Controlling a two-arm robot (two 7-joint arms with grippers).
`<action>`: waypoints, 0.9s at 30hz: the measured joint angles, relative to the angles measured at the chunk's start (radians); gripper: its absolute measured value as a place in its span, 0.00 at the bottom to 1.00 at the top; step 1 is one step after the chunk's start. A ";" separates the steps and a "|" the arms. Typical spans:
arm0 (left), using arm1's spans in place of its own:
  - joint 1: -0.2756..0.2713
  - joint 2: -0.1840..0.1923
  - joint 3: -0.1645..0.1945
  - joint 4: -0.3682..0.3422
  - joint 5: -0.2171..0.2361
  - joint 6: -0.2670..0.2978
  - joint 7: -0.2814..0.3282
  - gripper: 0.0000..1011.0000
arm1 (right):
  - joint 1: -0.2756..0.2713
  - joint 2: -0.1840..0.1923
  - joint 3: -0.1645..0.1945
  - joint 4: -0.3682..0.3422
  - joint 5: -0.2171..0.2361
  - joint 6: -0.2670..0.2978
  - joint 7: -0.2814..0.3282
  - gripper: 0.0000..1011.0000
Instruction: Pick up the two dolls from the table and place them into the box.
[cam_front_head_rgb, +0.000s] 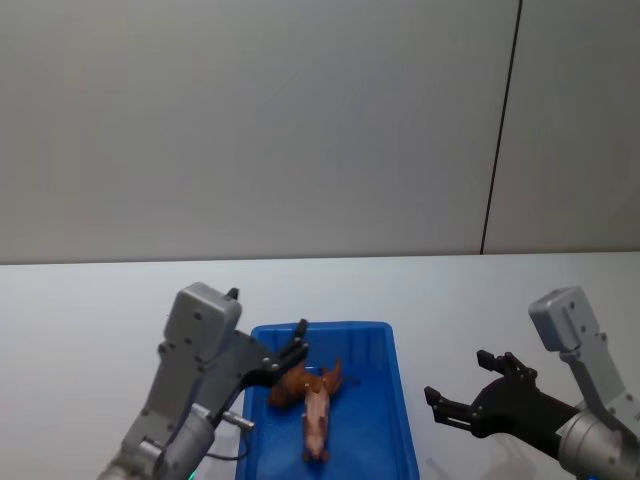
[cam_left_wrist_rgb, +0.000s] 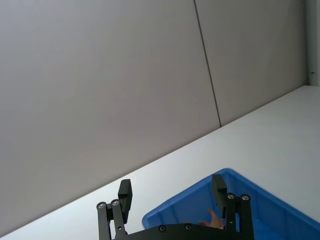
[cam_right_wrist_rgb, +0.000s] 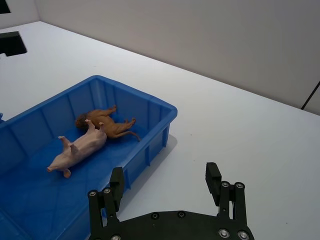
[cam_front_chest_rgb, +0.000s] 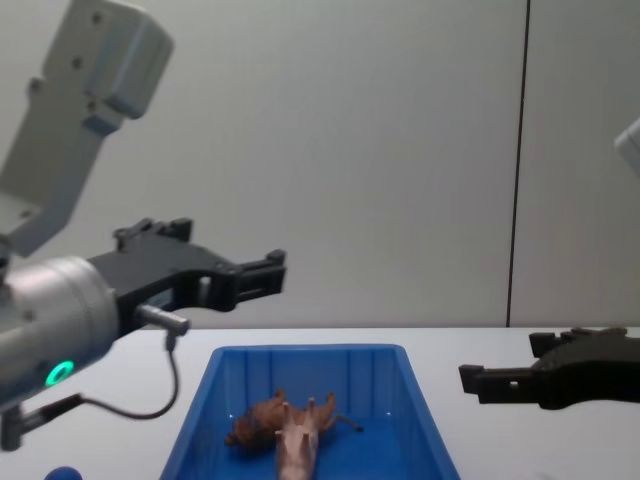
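Observation:
Both dolls lie inside the blue box (cam_front_head_rgb: 400, 400): the pale pink pig (cam_front_head_rgb: 317, 423) on its back toward the near end, the brown lion (cam_front_head_rgb: 300, 383) on its side just behind it, touching it. The right wrist view shows the pig (cam_right_wrist_rgb: 80, 149) and lion (cam_right_wrist_rgb: 106, 123) on the floor of the box (cam_right_wrist_rgb: 150, 107); the chest view shows the pig (cam_front_chest_rgb: 297, 447) and lion (cam_front_chest_rgb: 265, 419) too. My left gripper (cam_front_head_rgb: 297, 340) hovers open and empty above the box's left rim. My right gripper (cam_front_head_rgb: 460, 393) hangs open and empty over the white table (cam_front_head_rgb: 480, 300), right of the box.
A small blue round-topped object (cam_front_chest_rgb: 62, 472) sits at the chest view's lower left, near my left arm. A grey wall with a dark vertical seam (cam_front_head_rgb: 500, 130) stands behind the table.

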 joint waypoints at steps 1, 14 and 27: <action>0.008 0.006 -0.002 -0.009 -0.004 0.005 0.007 0.99 | -0.001 0.002 0.001 -0.001 0.001 -0.001 0.000 0.99; 0.146 0.104 -0.033 -0.137 -0.124 0.107 0.178 0.99 | -0.009 0.009 0.005 -0.005 0.003 -0.004 -0.003 0.99; 0.252 0.166 -0.055 -0.179 -0.224 0.156 0.261 0.99 | -0.011 0.012 0.007 -0.006 0.005 -0.005 -0.005 0.99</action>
